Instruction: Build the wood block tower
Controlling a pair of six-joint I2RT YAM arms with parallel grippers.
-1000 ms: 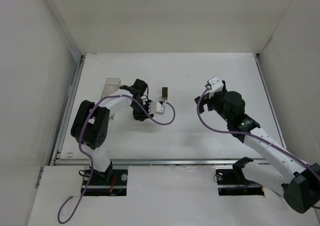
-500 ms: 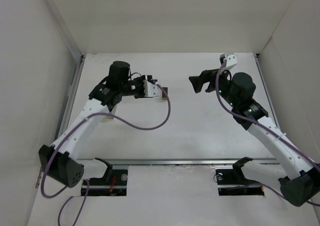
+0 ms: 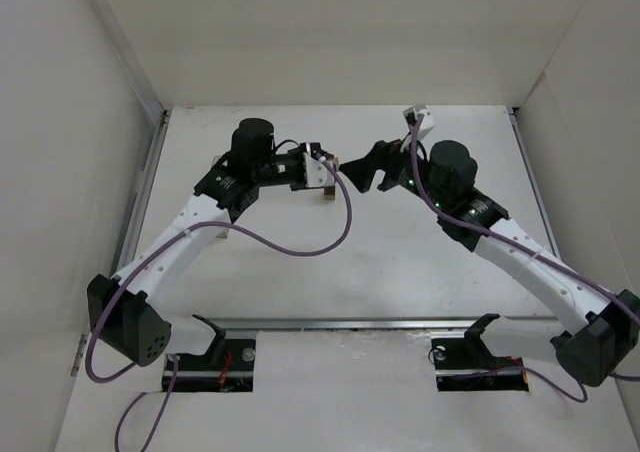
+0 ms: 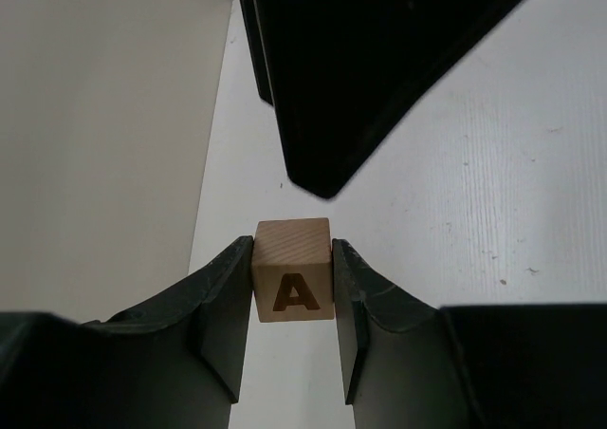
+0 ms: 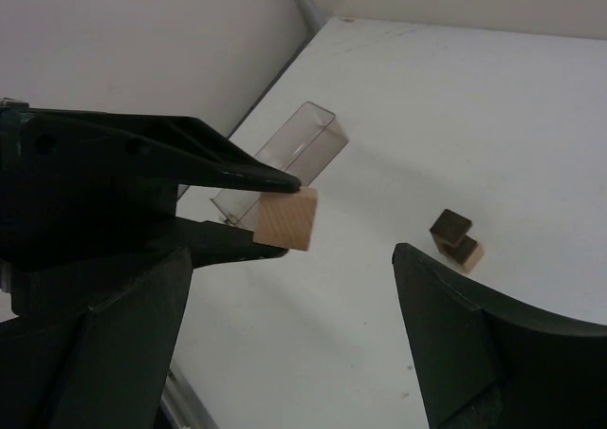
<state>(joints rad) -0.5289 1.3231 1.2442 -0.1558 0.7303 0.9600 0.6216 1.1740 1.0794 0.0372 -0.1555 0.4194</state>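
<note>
Nearest the camera, the left arm (image 3: 190, 227) has changed most. A second ago it was folded back low beside the clear plastic box (image 5: 294, 154); now it is stretched out to mid-table. The right arm (image 3: 510, 247) has swung across from the right side to meet it.

The left gripper (image 3: 327, 169) is clamped on a tan wood block (image 4: 292, 284) stamped with an A, held clear of the table. The right gripper (image 3: 353, 168) faces it almost tip to tip. Its jaws are spread wide and empty, and its wrist view shows one on each side of the block without touching it.

On the table near them the tower (image 5: 453, 236) stands as before, a dark brown cube on a tan one, slightly offset. So the next cube is picked up and brought in. It may be placed on top or handed across; I cannot tell which.

The white table (image 3: 420, 272) is matte with faint scuffs. A metal rail (image 3: 135, 212) runs along its left side, and plain white walls (image 3: 330, 32) close the back and both sides.
</note>
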